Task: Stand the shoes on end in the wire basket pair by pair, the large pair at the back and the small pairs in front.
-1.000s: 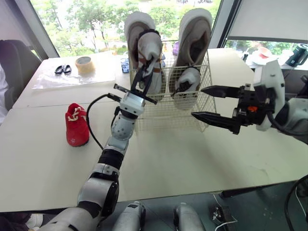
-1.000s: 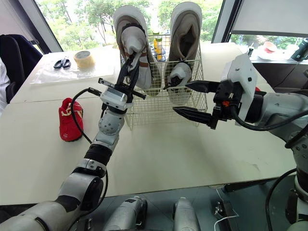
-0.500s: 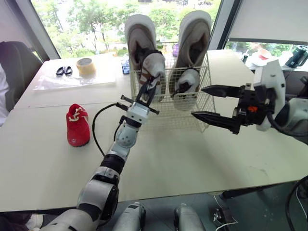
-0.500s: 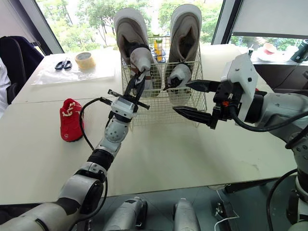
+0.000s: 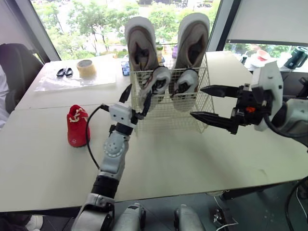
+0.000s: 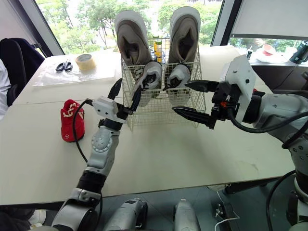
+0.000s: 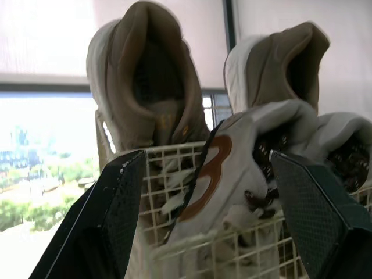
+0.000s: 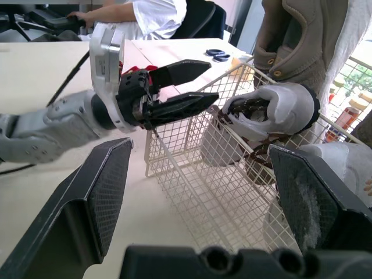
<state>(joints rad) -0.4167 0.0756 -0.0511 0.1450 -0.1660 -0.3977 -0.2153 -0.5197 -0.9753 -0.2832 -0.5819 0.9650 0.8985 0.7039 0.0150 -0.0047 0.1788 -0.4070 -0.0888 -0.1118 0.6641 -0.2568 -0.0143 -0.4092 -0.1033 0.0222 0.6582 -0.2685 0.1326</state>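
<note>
The left arm rises steeply, the left gripper [image 5: 135, 98] with jaws apart at the front left corner of the basket [image 5: 192, 113], and the right gripper [image 5: 197, 102], jaws apart too, points level toward it.

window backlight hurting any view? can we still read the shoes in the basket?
Left wrist view: window blows out white, large shoes go dark inside. Left eye view: bright window behind them, but small shoes and basket read fine. Right wrist view: even light on the basket, no glare.
</note>
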